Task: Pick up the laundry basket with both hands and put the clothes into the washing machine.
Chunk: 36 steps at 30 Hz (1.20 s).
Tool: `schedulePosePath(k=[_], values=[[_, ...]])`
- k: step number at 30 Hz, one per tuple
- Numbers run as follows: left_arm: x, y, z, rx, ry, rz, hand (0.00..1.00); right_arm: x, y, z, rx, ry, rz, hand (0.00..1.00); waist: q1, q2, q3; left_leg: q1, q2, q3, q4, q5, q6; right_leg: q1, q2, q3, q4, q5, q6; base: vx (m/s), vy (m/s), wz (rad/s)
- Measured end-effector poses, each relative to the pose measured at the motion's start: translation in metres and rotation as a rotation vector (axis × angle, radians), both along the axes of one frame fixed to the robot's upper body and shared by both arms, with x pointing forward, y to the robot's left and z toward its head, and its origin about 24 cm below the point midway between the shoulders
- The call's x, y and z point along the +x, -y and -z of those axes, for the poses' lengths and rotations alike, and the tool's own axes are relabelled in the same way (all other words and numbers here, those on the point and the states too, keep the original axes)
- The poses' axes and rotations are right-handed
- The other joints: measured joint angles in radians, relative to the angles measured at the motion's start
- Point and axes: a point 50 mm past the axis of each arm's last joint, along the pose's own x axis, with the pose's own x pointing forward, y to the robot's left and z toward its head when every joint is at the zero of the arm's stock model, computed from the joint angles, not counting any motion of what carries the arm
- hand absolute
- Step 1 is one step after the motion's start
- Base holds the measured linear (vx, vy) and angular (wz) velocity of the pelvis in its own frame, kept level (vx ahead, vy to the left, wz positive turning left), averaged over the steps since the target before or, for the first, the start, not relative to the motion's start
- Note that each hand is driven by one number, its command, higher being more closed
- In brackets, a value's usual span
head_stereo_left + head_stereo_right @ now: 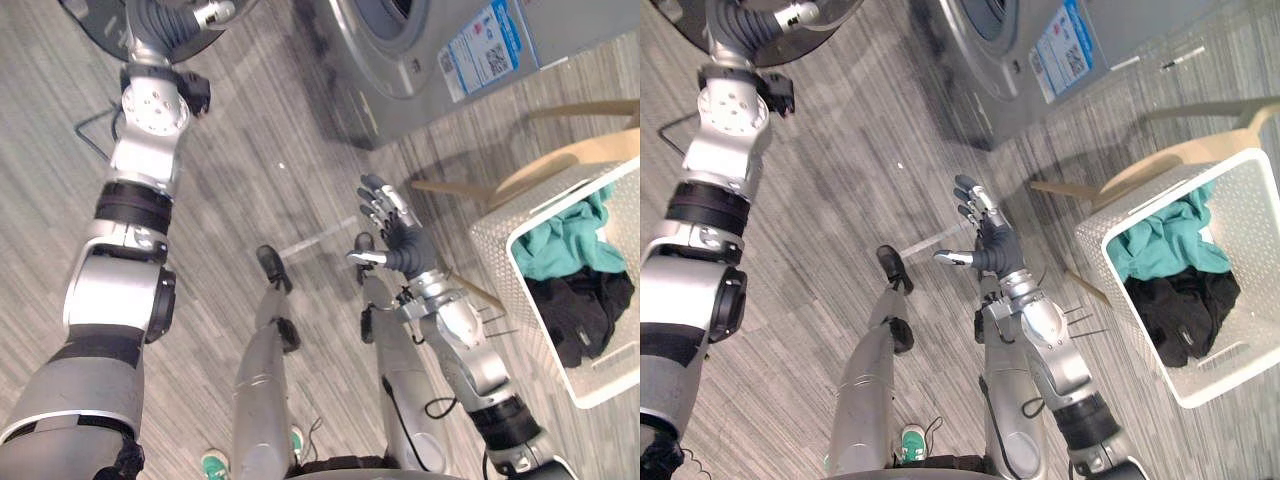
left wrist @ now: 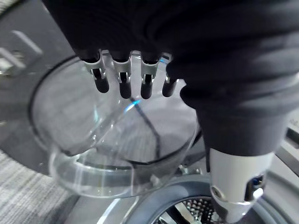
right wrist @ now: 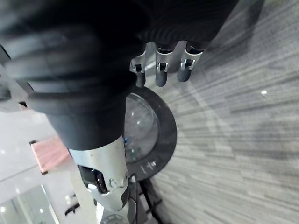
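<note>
Grey floor point(image 1: 250, 150); right hand point(image 1: 402, 240) empty, fingers point(image 1: 385, 205) straight; left hand point(image 2: 122, 77) same, near door point(image 2: 93, 140).

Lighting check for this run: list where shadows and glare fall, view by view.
Left eye view: the washing machine throws a soft shadow onto the floor at its base, and fainter shadows trail from the wooden legs beside the laundry basket. Left wrist view: bright glints sit on the door glass. Right wrist view: pale reflections show in the same glass.
</note>
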Motion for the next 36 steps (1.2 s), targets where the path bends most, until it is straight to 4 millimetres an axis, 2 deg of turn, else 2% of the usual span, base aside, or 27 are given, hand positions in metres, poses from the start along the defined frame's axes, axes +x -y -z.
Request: schedulePosePath(k=[3,5,9,12,13,15,17,18,22,24,25,26,28,30,31,32,33,34,35,36], values=[[0.002,0.004,0.003,-0.014,-0.015,0.001,0.00,-0.003,0.001,0.001,0.008,-0.005,0.012,0.00,-0.004,-0.008,-0.002,-0.035,0.035,0.014,0.075,-0.053,-0.003,-0.012,0.017,0.019,-0.005,0.006,0.005,-0.04,-0.019,-0.38],[0.002,-0.002,0.003,-0.048,-0.016,-0.017,0.00,-0.003,0.002,0.000,0.012,-0.004,0.019,0.00,-0.004,-0.009,-0.002,-0.046,0.042,0.021,0.090,-0.061,-0.003,-0.022,0.020,0.026,-0.004,0.007,0.006,-0.05,-0.031,-0.19],[0.000,-0.023,0.006,-0.161,-0.031,-0.060,0.00,-0.007,0.008,0.000,0.040,-0.002,0.051,0.00,-0.001,-0.009,-0.002,-0.045,0.044,0.021,0.094,-0.058,0.002,-0.021,0.019,0.028,0.001,0.008,0.007,-0.04,-0.041,0.01],[-0.001,-0.048,0.027,-0.276,-0.066,-0.126,0.00,-0.010,0.011,0.001,0.048,-0.003,0.066,0.00,0.001,-0.009,-0.002,-0.015,0.039,0.021,0.092,-0.058,0.002,0.002,0.016,0.025,0.017,0.003,0.007,-0.03,-0.050,0.08],[-0.001,-0.062,0.053,-0.320,-0.121,-0.168,0.00,-0.012,0.011,0.002,0.056,-0.008,0.079,0.00,0.000,-0.009,-0.002,0.032,0.033,0.021,0.085,-0.059,0.000,0.039,0.011,0.020,0.031,-0.018,0.001,-0.03,-0.042,0.14],[-0.003,-0.069,0.071,-0.336,-0.153,-0.197,0.00,-0.014,0.013,0.002,0.062,-0.008,0.096,0.00,0.001,-0.009,-0.002,0.068,0.024,0.018,0.073,-0.059,0.000,0.057,0.004,0.013,0.068,-0.044,0.000,-0.02,-0.038,0.21],[-0.010,-0.076,0.100,-0.366,-0.177,-0.212,0.00,-0.015,0.020,0.003,0.054,-0.004,0.145,0.00,0.000,-0.009,-0.003,0.130,0.009,0.011,0.069,-0.061,0.000,0.092,-0.008,0.001,0.135,-0.091,-0.005,0.00,-0.028,0.30],[-0.012,-0.073,0.116,-0.371,-0.196,-0.204,0.00,-0.016,0.024,0.004,0.043,-0.006,0.173,0.00,0.002,-0.009,-0.003,0.158,0.001,0.008,0.066,-0.061,0.000,0.110,-0.017,-0.007,0.164,-0.114,-0.003,0.03,-0.002,0.40],[-0.033,-0.046,0.202,-0.350,-0.349,-0.120,0.00,-0.019,0.037,0.008,-0.042,-0.005,0.291,0.00,0.003,-0.008,-0.018,0.276,-0.033,0.001,0.059,-0.085,0.000,0.195,-0.054,-0.038,0.261,-0.200,-0.003,0.05,0.004,0.33],[-0.066,-0.022,0.285,-0.388,-0.568,-0.059,0.00,-0.023,0.044,0.015,-0.118,-0.025,0.351,0.00,0.003,-0.003,-0.087,0.323,-0.039,0.016,0.065,-0.109,0.003,0.231,-0.064,-0.034,0.280,-0.231,-0.003,0.10,-0.011,0.02],[-0.077,-0.015,0.307,-0.410,-0.636,-0.048,0.00,-0.024,0.045,0.017,-0.137,-0.032,0.369,0.00,0.004,-0.003,-0.104,0.342,-0.038,0.024,0.066,-0.115,0.002,0.245,-0.064,-0.029,0.278,-0.237,-0.001,0.13,-0.009,-0.21],[-0.103,-0.001,0.348,-0.455,-0.772,-0.028,0.00,-0.027,0.050,0.022,-0.172,-0.049,0.406,0.00,0.004,0.000,-0.135,0.383,-0.038,0.041,0.064,-0.135,-0.003,0.278,-0.063,-0.016,0.275,-0.251,0.009,0.11,-0.008,-0.34],[-0.147,0.015,0.399,-0.507,-0.965,-0.015,0.00,-0.026,0.056,0.027,-0.213,-0.072,0.451,0.00,0.002,0.008,-0.171,0.460,-0.036,0.080,0.067,-0.163,-0.014,0.322,-0.048,0.027,0.259,-0.254,0.010,0.13,0.012,-0.74],[-0.205,0.022,0.453,-0.561,-1.216,-0.065,0.00,-0.019,0.067,0.044,-0.272,-0.141,0.494,0.00,0.002,0.034,-0.227,0.530,-0.029,0.161,0.062,-0.206,-0.028,0.359,-0.025,0.099,0.188,-0.225,0.014,0.13,0.069,-1.34],[-0.217,0.022,0.462,-0.579,-1.263,-0.085,0.00,-0.016,0.071,0.049,-0.286,-0.164,0.509,0.00,0.002,0.040,-0.231,0.550,-0.028,0.182,0.057,-0.213,-0.029,0.370,-0.023,0.112,0.167,-0.214,0.016,0.13,0.086,-1.43],[-0.242,0.021,0.478,-0.628,-1.345,-0.140,0.00,-0.013,0.079,0.057,-0.304,-0.209,0.540,0.00,0.002,0.057,-0.240,0.586,-0.015,0.230,0.048,-0.229,-0.034,0.388,-0.030,0.102,0.129,-0.200,-0.004,0.12,0.083,-1.38],[-0.260,0.018,0.488,-0.664,-1.401,-0.189,0.00,-0.012,0.087,0.065,-0.311,-0.257,0.565,0.00,0.002,0.066,-0.244,0.630,-0.010,0.287,0.033,-0.237,-0.035,0.404,-0.063,0.007,0.101,-0.180,-0.044,0.12,0.078,-1.31],[-0.267,0.015,0.490,-0.672,-1.415,-0.212,0.00,-0.012,0.090,0.068,-0.314,-0.275,0.575,0.00,0.001,0.070,-0.245,0.651,-0.007,0.311,0.027,-0.240,-0.036,0.410,-0.086,-0.066,0.100,-0.169,-0.065,0.12,0.062,-1.28],[-0.278,0.009,0.496,-0.682,-1.454,-0.251,0.00,-0.011,0.092,0.075,-0.319,-0.305,0.581,0.00,0.003,0.072,-0.245,0.702,0.005,0.372,0.018,-0.241,-0.038,0.431,-0.145,-0.262,0.114,-0.159,-0.102,0.12,0.038,-0.99],[-0.283,0.005,0.498,-0.683,-1.470,-0.267,0.00,-0.011,0.093,0.077,-0.321,-0.317,0.581,0.00,0.004,0.076,-0.247,0.727,0.011,0.397,0.017,-0.244,-0.042,0.447,-0.177,-0.371,0.129,-0.163,-0.114,0.17,0.015,-1.26]])
